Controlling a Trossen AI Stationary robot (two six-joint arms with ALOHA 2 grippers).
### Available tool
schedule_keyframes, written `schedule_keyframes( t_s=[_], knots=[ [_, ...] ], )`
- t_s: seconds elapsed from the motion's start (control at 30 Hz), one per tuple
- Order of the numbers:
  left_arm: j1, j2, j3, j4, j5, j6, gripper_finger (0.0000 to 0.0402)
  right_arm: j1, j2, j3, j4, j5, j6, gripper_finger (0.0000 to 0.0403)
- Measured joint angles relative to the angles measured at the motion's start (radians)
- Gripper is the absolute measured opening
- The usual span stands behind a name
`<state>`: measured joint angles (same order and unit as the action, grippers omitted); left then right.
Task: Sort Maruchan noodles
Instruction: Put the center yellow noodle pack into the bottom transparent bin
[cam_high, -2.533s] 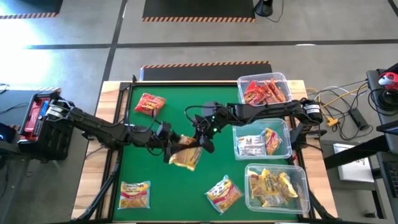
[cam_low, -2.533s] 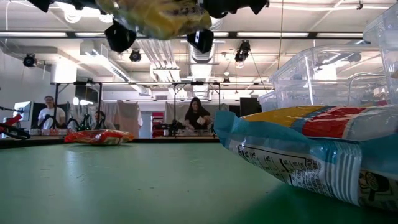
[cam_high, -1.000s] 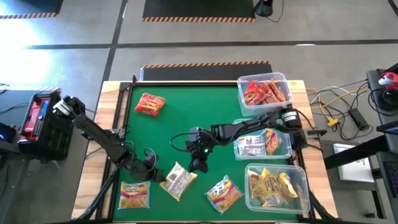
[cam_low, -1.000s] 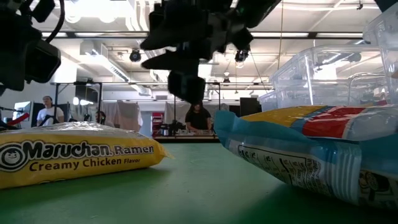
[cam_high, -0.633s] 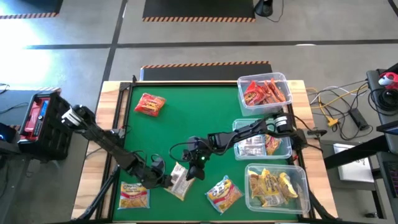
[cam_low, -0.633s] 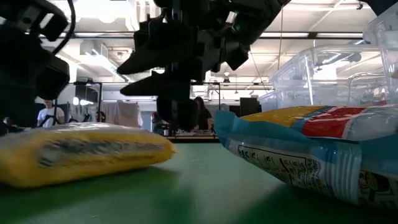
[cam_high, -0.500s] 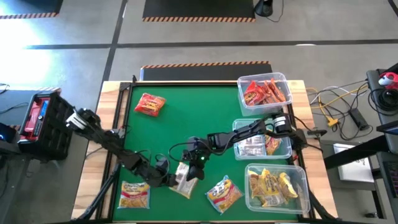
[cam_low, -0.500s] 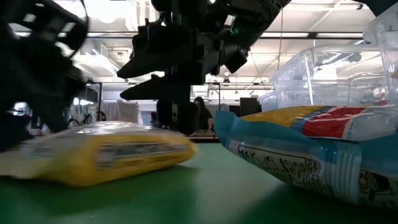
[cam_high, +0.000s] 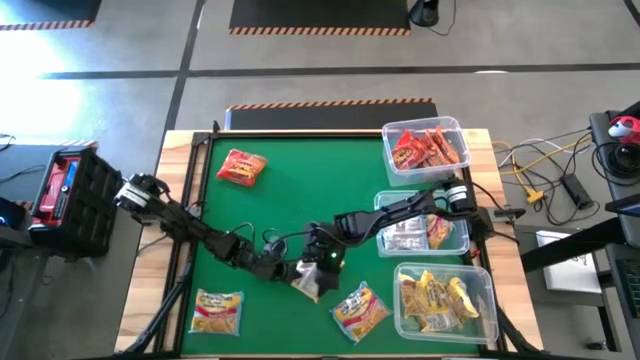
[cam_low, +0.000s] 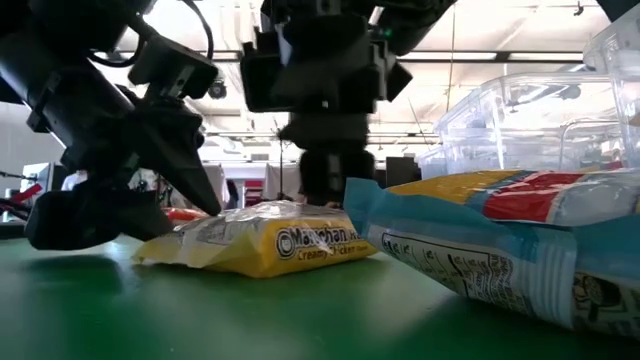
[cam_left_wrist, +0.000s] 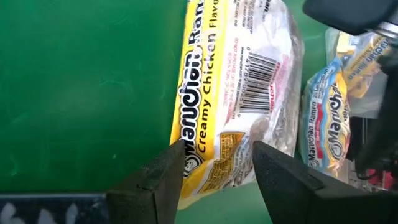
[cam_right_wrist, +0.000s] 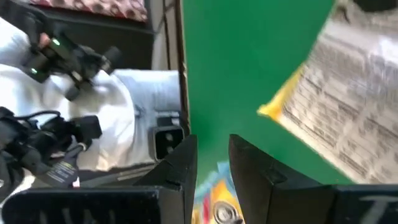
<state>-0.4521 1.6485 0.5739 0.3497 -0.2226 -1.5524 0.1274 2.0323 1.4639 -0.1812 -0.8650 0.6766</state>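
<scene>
Both arms meet at 1 Creamy Chicken packet (cam_high: 306, 281) lying near the table's front (probably a handover): left gripper (cam_left_wrist: 214, 163) straddles its end, fingers parted; right gripper (cam_high: 322, 262) hovers alongside, grip unclear.

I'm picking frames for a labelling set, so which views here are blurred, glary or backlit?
Low view: ceiling lights backlight both arms into near silhouettes, and the blue-edged packet closest to the lens is soft. Right wrist view: the yellow packet is smeared, its print unreadable. Left wrist view: sharp, the Creamy Chicken packet lettering reads clearly, with slight sheen on the plastic. High view: even lighting on the green table.
</scene>
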Motion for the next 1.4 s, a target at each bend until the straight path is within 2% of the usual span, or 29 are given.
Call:
schedule_keyframes(
  t_s=[0.1, 0.27, 0.4, 0.6, 0.73, 1.1, 1.4],
  knots=[
    [0.005, -0.002, -0.001, 0.005, 0.003, 0.001, 0.0172, 0.002, -0.001, -0.001, -0.064, 0.009, -0.052, 0.0082],
    [0.004, -0.026, -0.002, 0.017, 0.006, 0.010, 0.0172, 0.001, -0.002, -0.009, -0.144, 0.098, -0.130, 0.0082],
    [0.004, -0.069, 0.000, 0.023, 0.050, 0.069, 0.0172, -0.004, -0.002, -0.009, -0.156, 0.155, -0.174, 0.0082],
    [0.002, -0.144, -0.002, 0.024, 0.057, 0.165, 0.0171, -0.010, -0.004, -0.008, -0.217, 0.239, -0.261, 0.0082],
    [0.002, -0.151, -0.011, 0.014, 0.057, 0.180, 0.0171, -0.014, -0.006, -0.007, -0.251, 0.249, -0.299, 0.0082],
    [0.036, -0.076, -0.020, 0.008, 0.022, 0.157, 0.0171, -0.020, -0.004, -0.011, -0.292, 0.269, -0.375, 0.0082],
    [0.047, -0.001, -0.016, 0.124, 0.023, 0.158, 0.0171, -0.021, -0.002, -0.020, -0.321, 0.337, -0.404, 0.0082]
  ],
)
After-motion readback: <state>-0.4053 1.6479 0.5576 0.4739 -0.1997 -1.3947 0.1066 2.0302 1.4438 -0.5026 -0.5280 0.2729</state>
